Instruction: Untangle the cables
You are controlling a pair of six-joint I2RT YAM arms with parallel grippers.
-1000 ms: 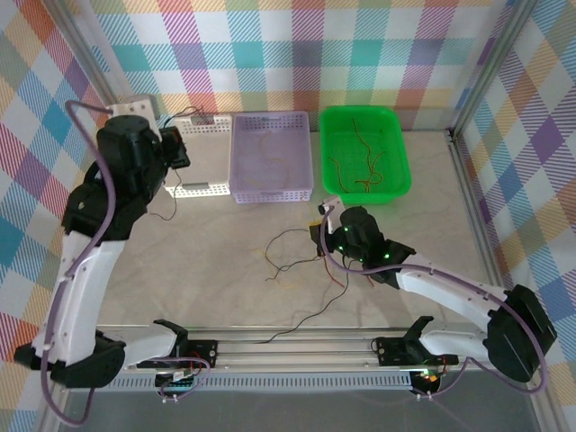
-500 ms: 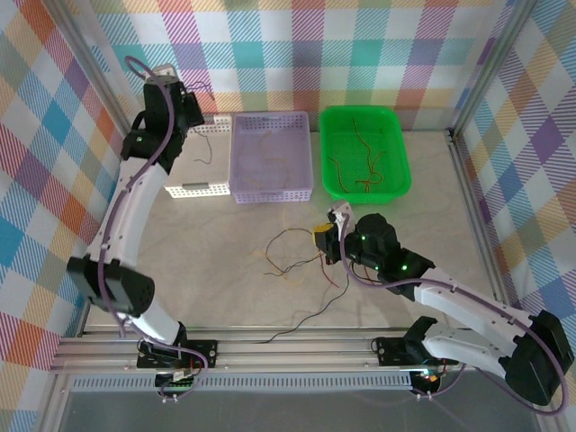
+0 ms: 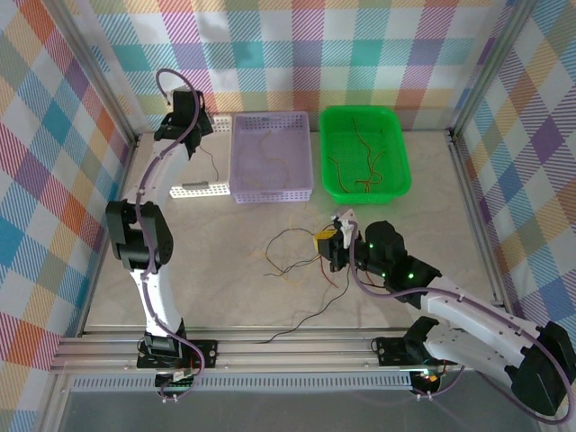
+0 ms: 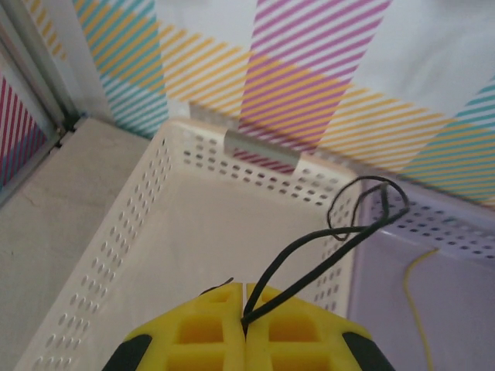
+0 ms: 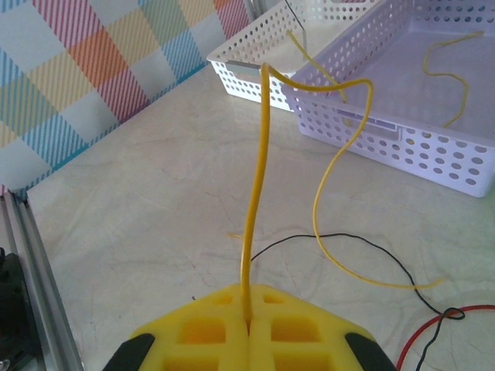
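I've got the left hand [image 4: 244, 308] pinched on a thin black wire [image 4: 348, 230] over the white perforated basket [image 4: 116, 255]. The right hand [image 5: 247, 311] grips a thin yellow wire [image 5: 259, 178].

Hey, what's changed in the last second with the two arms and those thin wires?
The left arm unfolded and reached toward the back wall, carrying the left claw, shut on a thin black wire, over the white perforated plastic basket. The right claw barely shifted, shut on a thin yellow wire. The lilac perforated basket, green plastic tray and wire tangle on the table stayed put.
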